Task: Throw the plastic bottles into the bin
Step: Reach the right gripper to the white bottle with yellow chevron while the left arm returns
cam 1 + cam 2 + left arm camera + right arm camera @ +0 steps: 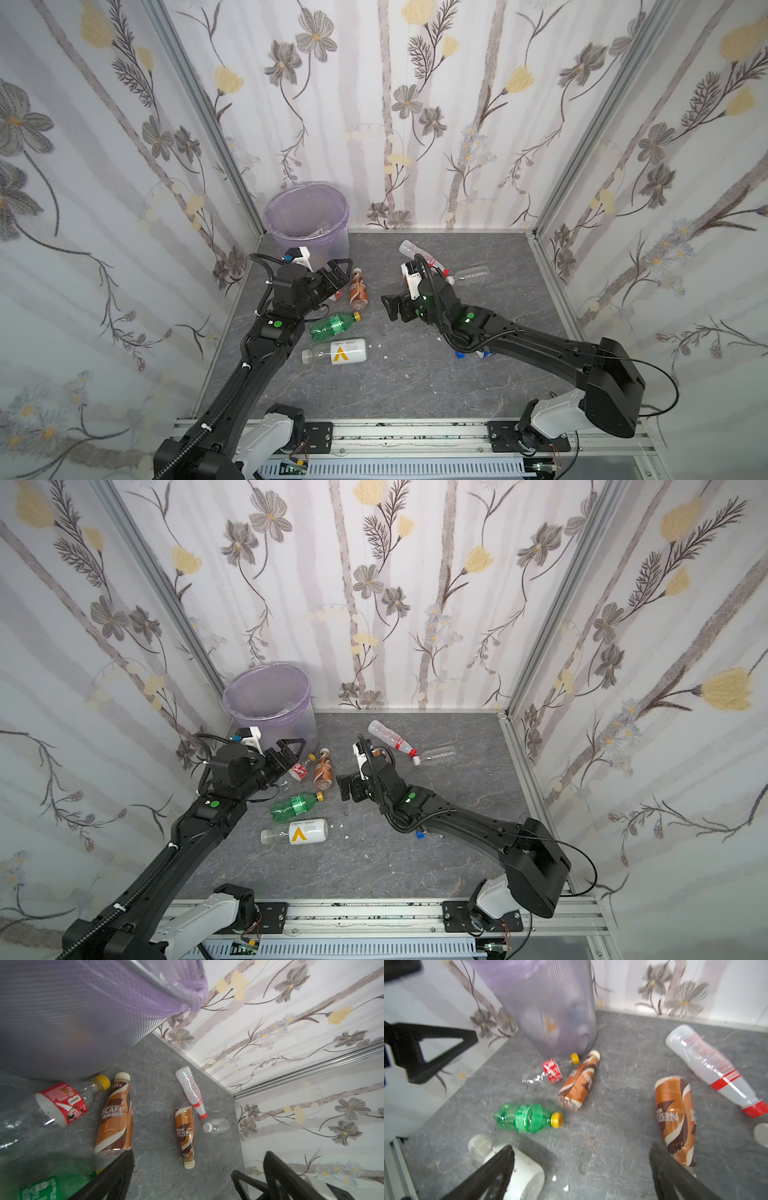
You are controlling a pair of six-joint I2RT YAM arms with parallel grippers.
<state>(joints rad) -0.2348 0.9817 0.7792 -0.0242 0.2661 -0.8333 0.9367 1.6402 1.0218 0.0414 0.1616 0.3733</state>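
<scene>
Round translucent bin w/ lilac bag (332, 245): back-left corner of the grey marbled tabletop (415, 374); bottle shapes show through its wall. Looks light, so a knock could shift or tip it.
Left gripper (341, 274): jaws spread wide, empty, just beside the bin wall. A careless swing clips it.
Right gripper (387, 308): jaws wide too, nothing held, mid-table, facing the left one. Both going for one bottle = arms clash.
White-and-yellow-label bottle (338, 352): flat beside the L arm; round, prob. rolls if nudged.
Frosted red-capped bottle (419, 255): behind the R arm, well apart from the bin, so a long carry w/ more chances to drop.
Green dented bottle (332, 326): near the L wrist.
Brown coffee-label bottle (358, 291): between the two grippers; slick sleeve may slip.
Second brown coffee bottle (185, 1132): under the R wrist, mostly hidden from above.
Clear red-label bottle, yellow cap (300, 766): cap at the bin's foot — pinching there could shove the bin.
Small clear white-capped bottle (436, 754): far side, alone.
Blue-and-white bit (460, 354): under the R arm, can't tell what; arm may sweep it.
White crumbs (379, 345): scattered, harmless.
</scene>
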